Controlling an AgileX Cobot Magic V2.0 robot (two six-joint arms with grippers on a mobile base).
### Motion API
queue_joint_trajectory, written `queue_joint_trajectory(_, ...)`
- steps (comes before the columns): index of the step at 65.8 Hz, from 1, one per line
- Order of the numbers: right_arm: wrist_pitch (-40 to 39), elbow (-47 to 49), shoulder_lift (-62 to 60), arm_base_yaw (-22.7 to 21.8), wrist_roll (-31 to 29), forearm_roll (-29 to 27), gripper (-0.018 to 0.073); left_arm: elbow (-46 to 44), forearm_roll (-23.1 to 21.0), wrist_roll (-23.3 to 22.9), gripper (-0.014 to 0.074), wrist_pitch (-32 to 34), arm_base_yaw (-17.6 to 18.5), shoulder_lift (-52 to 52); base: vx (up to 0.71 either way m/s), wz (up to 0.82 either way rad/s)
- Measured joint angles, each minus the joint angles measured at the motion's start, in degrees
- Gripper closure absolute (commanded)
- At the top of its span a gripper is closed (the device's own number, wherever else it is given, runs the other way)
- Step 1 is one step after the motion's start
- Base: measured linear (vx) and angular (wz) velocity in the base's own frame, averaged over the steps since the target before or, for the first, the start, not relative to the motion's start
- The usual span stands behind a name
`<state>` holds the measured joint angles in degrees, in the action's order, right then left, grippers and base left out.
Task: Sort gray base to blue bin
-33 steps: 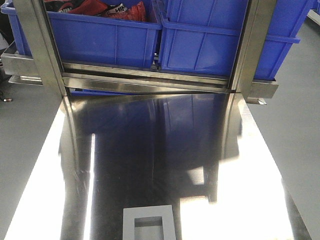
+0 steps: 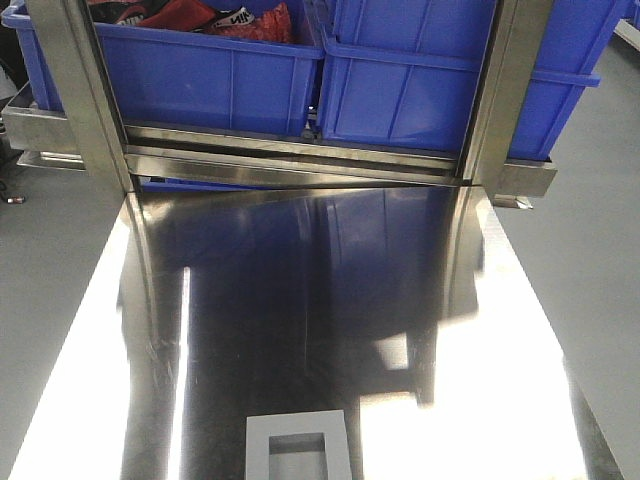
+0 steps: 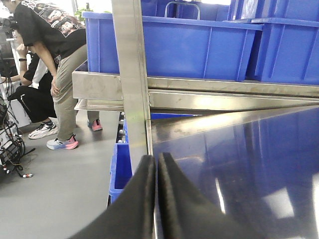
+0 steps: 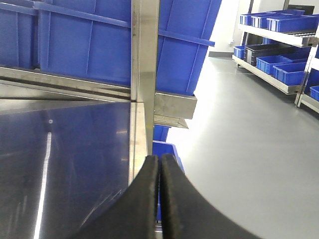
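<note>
The gray base (image 2: pixel 298 447) lies flat on the shiny steel table (image 2: pixel 330 300) at the near edge, recess up, partly cut off by the frame bottom. Two blue bins stand on the shelf at the back: the left bin (image 2: pixel 215 75) holds red and black items, the right bin (image 2: pixel 440 85) shows only its wall. My left gripper (image 3: pixel 157 162) is shut with nothing in it, over the table's left edge. Over the table's right edge, my right gripper (image 4: pixel 160 160) is likewise shut and empty. Neither gripper shows in the front view.
Steel uprights (image 2: pixel 70 95) (image 2: pixel 500 90) frame the shelf in front of the bins. A smaller blue bin (image 3: pixel 122 167) sits on the floor left of the table, another (image 4: pixel 167 149) to the right. People (image 3: pixel 55 64) stand at the left. Shelving with bins (image 4: pixel 279 40) is far right.
</note>
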<state>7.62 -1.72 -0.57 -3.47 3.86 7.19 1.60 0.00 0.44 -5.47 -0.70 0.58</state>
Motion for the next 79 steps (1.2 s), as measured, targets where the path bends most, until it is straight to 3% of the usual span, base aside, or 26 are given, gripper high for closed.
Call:
queue_joint_trajectory(28, 0.0, 0.0, 0.0, 0.0, 0.0, 0.0, 0.0568, -0.3, 0.0, 0.0, 0.0594, 0.0, 0.0, 0.0, 0.00, 0.00)
queue_joint_trajectory(40, 0.0, 0.0, 0.0, 0.0, 0.0, 0.0, 0.0568, -8.7, -0.4, 0.0, 0.0594, -1.0, 0.0, -0.3, 0.00, 0.00)
queue_joint_trajectory(64, 0.0, 0.0, 0.0, 0.0, 0.0, 0.0, 0.0568, -33.9, 0.9, 4.1, 0.0594, -21.4, 0.0, -25.2, 0.00, 0.00)
queue_joint_trajectory(73, 0.0, 0.0, 0.0, 0.0, 0.0, 0.0, 0.0568, -36.3, 0.9, 4.3, 0.0578, -23.0, 0.0, -29.3, 0.00, 0.00)
queue_joint_trajectory(79, 0.0, 0.0, 0.0, 0.0, 0.0, 0.0, 0.0568, -36.6, 0.9, 4.3, 0.0512, -23.3, 0.0, -29.5, 0.00, 0.00)
